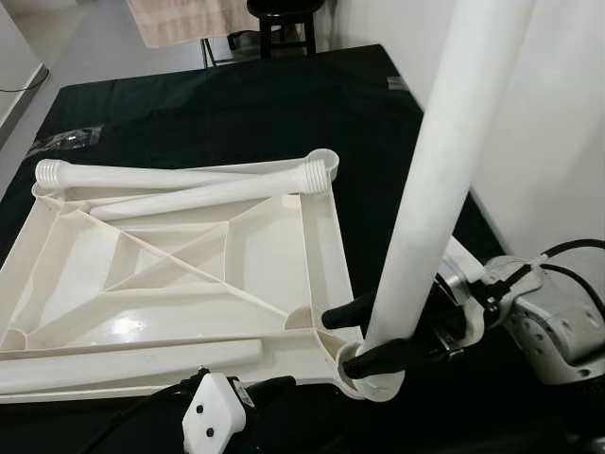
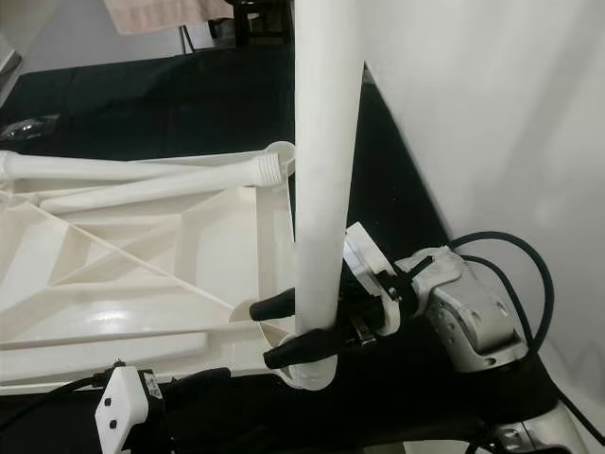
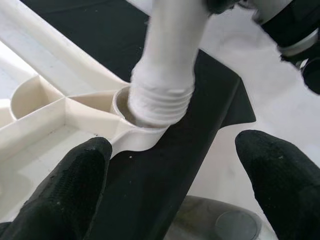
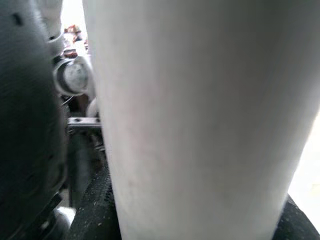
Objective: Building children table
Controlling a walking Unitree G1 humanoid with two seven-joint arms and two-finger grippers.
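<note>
Right pincer [image 1: 364, 336] clamped around 1 white leg [image 1: 444, 161], held upright just above its fingers, threaded end just above the corner socket [image 3: 131, 116] of the upturned white tabletop [image 1: 142, 284]. Threads [image 3: 162, 97] visible above the socket rim, so leg judged not yet seated, not screwed home. Left pincer [image 3: 172, 185] spread open, empty, hovering just beside the same socket, fingertips [image 3: 75, 170] either side of the corner. 2 more legs [image 1: 189, 180] lying loose across the far side of the tabletop, well away from both pincers; another long white piece [image 1: 123, 359] near the left pincer, along the close edge. Everything resting on a black-covered bench [image 1: 236, 104]. Progress: early, 1st leg not yet in, other corner sockets unfilled.
</note>
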